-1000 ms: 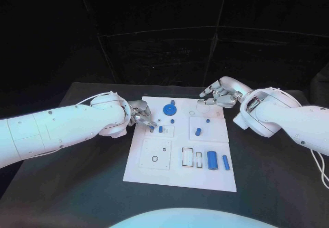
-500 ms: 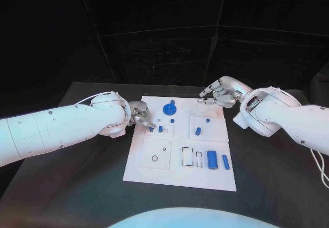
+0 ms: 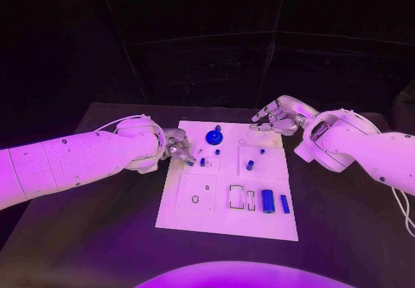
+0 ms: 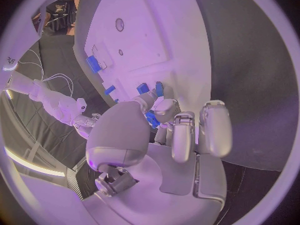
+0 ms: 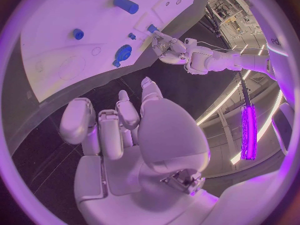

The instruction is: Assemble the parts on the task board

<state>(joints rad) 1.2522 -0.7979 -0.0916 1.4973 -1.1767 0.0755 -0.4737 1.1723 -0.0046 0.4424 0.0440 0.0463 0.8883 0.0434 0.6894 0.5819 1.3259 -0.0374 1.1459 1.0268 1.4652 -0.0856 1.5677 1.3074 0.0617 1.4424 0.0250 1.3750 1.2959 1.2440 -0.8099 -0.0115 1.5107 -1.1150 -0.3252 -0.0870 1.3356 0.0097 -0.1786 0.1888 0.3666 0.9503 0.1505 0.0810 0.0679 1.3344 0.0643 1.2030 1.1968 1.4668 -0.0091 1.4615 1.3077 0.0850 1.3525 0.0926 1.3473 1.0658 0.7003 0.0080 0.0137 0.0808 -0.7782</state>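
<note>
The white task board (image 3: 226, 223) lies in the middle of the table. My left hand (image 3: 179, 148) hovers low over the board's left edge and pinches a small blue part (image 4: 152, 119) between thumb and finger. Beside it a short blue peg (image 3: 203, 161) stands in the board. A round blue knob (image 3: 213, 137) sits near the far edge. A tilted blue piece (image 3: 250, 165) rests mid-board, and a thick blue cylinder (image 3: 267, 201) and a slim blue bar (image 3: 285, 204) lie nearer me. My right hand (image 3: 277, 120) hangs above the far right corner, its fingers apart and holding nothing.
The board has a square plate with a hole (image 3: 195, 198) and two narrow rectangular slots (image 3: 236, 197) on its near half. Bare black table (image 3: 95, 240) surrounds the board on both sides and in front.
</note>
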